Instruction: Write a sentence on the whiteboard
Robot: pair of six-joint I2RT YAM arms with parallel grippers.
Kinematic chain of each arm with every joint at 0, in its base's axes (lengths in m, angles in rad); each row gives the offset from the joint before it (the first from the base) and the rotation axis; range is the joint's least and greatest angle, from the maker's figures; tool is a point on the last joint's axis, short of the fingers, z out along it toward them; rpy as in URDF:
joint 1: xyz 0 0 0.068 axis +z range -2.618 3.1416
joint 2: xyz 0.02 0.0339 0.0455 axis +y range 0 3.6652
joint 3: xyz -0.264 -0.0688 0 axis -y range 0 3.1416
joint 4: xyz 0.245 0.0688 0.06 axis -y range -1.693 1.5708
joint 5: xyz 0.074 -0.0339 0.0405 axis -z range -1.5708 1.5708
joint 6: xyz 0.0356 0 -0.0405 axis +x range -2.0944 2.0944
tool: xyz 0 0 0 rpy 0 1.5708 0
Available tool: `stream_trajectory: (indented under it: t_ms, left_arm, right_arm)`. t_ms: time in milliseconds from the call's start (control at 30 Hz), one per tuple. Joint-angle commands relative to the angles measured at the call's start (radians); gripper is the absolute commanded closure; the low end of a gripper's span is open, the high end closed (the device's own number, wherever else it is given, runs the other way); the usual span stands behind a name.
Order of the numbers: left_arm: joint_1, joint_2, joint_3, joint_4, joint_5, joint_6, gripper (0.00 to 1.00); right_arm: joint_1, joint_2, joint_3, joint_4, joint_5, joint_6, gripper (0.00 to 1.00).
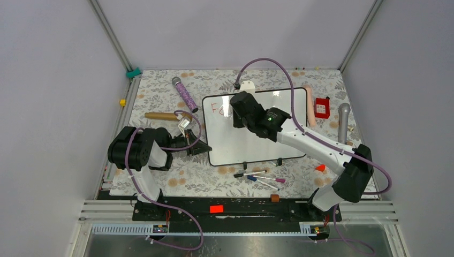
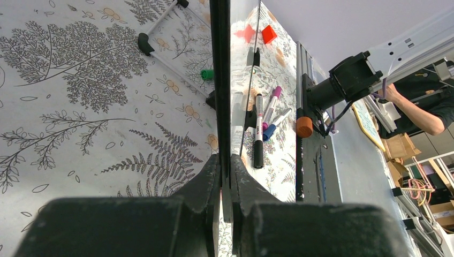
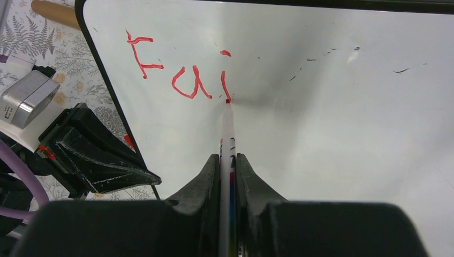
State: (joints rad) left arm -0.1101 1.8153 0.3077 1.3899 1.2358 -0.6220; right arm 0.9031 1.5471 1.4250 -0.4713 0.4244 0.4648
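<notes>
A large glossy white whiteboard (image 1: 241,144) with a thin black frame is propped up at a slant in the middle of a table. The table is covered by a grey leaf-and-flower cloth (image 1: 160,96).

Near the board's 10 o'clock corner the red handwritten sentence (image 3: 179,72) is seen, and only "Fai" can be read. The tip of a thin white marker (image 3: 227,126) is pressed to the board at the bottom of the "i". The marker is pinched by the right gripper (image 3: 228,158), whose two black fingers are closed tight on it. Most of the marker is hidden between them. From above, the letters after the "F" are covered by the right arm's black wrist.

The board's edge at 8 o'clock is pinched by the left gripper (image 2: 225,163), with the frame squeezed between its fingers. In the left wrist view the board is seen only edge-on.

At 6 o'clock from the board a few loose coloured markers (image 1: 260,178) are laid on the cloth. In the right wrist view the board is cut off at 3 o'clock and at 6 o'clock.
</notes>
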Motion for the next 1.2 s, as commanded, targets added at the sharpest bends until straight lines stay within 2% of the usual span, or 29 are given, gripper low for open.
stream_trajectory:
  t_ms: [0, 333, 967, 1167]
  left_arm:
    - [-0.013, -0.002, 0.008, 0.08, 0.065, 0.045, 1.0]
    - [-0.013, -0.002, 0.009, 0.08, 0.067, 0.044, 1.0]
    - [-0.013, -0.002, 0.006, 0.08, 0.067, 0.047, 1.0]
    - [-0.012, -0.002, 0.008, 0.079, 0.068, 0.047, 1.0]
  right_arm:
    - [-0.005, -0.057, 0.013, -0.008, -0.026, -0.004, 1.0]
    - [-0.03, -0.112, 0.003, -0.008, -0.01, -0.011, 1.0]
    - [-0.044, -0.024, 0.054, -0.01, 0.052, -0.056, 1.0]
    - [-0.046, -0.019, 0.064, -0.071, 0.131, -0.042, 1.0]
